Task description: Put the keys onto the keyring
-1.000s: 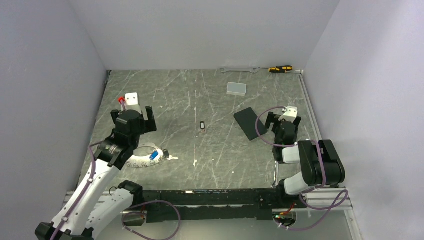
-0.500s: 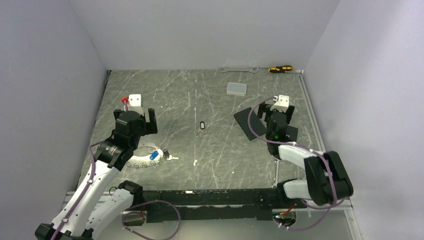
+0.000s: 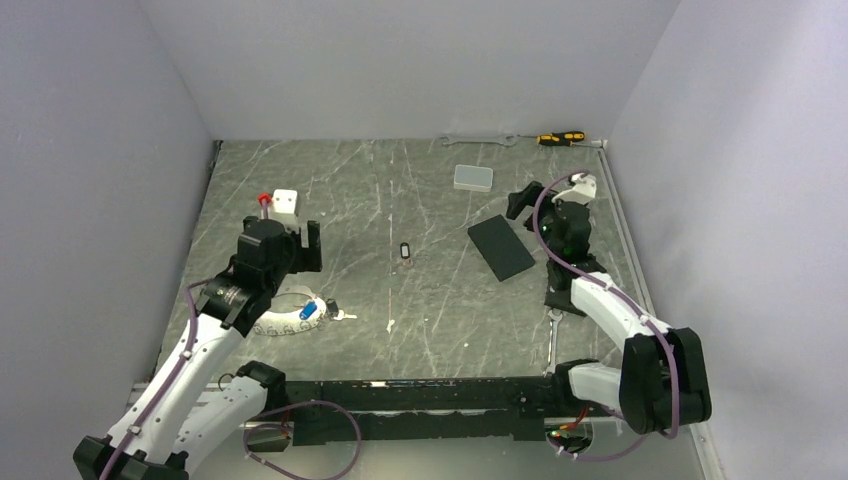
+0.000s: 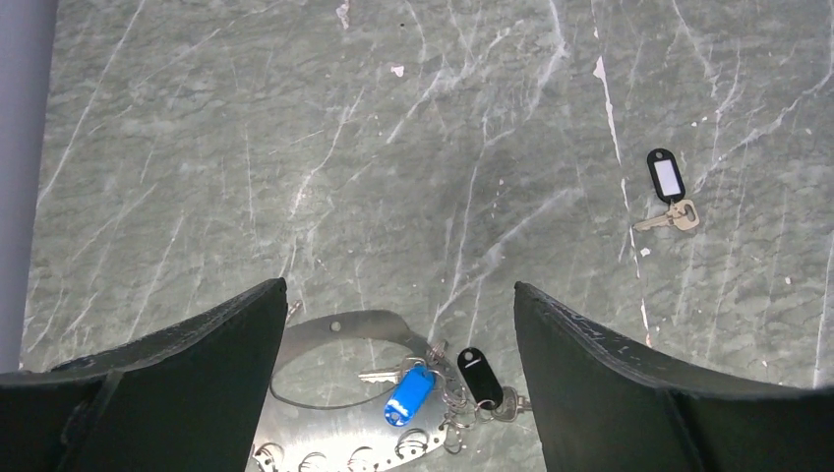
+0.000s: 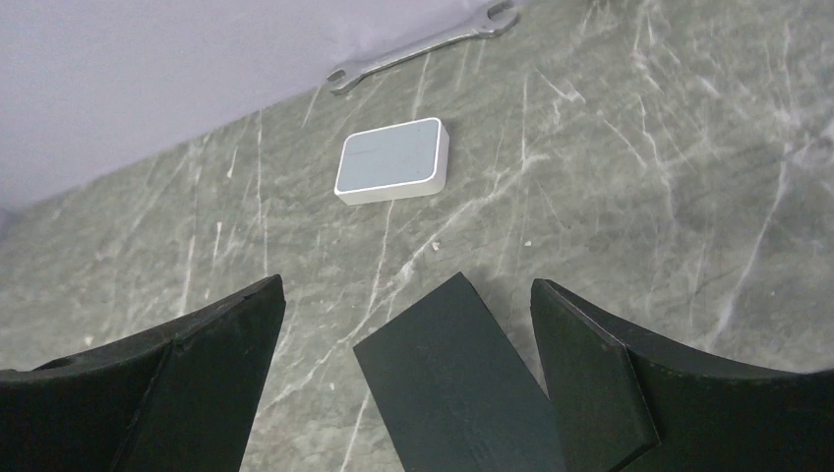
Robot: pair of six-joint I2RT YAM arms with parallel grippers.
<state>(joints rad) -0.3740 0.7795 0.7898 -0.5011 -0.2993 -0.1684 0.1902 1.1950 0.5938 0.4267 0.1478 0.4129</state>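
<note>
The keyring is a pale silvery oval loop lying at the front left; in the left wrist view it sits just below my open jaws. A key with a blue tag and one with a black tag lie at its right end among small rings; I cannot tell whether they are threaded on. A loose key with a black-framed white label lies alone mid-table. My left gripper hovers open and empty. My right gripper is open and empty over a black slab.
The flat black slab lies right of centre, a small white box behind it. A silver spanner and a screwdriver lie along the back wall. Another spanner lies by the right arm.
My right arm has stretched away toward the back, its gripper passing over the black slab. My left gripper has shifted slightly right. The keys and keyring have not moved.
</note>
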